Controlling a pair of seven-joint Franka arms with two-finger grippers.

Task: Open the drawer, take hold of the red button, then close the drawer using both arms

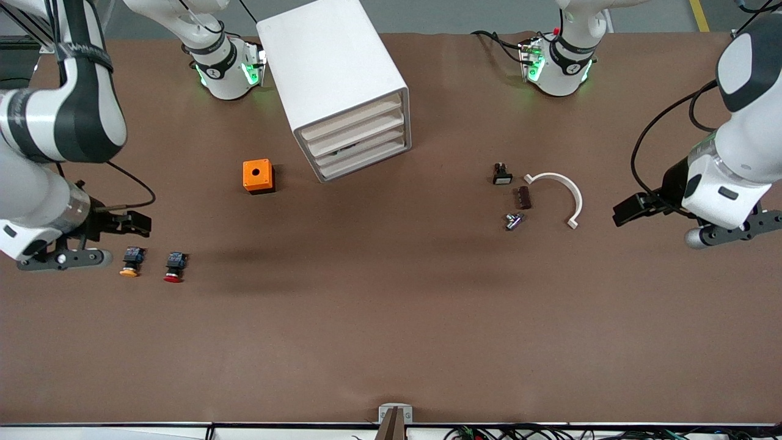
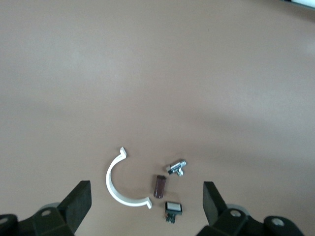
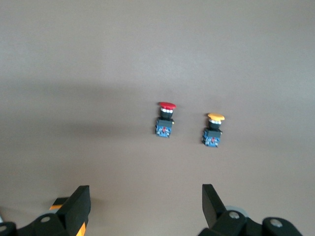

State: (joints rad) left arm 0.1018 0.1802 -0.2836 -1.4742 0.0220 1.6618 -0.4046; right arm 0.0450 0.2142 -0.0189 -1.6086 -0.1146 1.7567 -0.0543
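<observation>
Judging by looks, your red-capped button (image 1: 174, 267) is light, rigid and tip-prone; pinch its blue-black body, not the cap. Right gripper (image 1: 91, 241) waits open near the yellow-capped button (image 1: 131, 261); left gripper (image 1: 690, 223) hangs open at its own end of the table.

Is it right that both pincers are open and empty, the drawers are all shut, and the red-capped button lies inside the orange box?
Not quite. The red-capped button lies on the table, apart from the orange box and nearer the front camera, beside the yellow-capped button, as the front view shows. The rest stands.
</observation>
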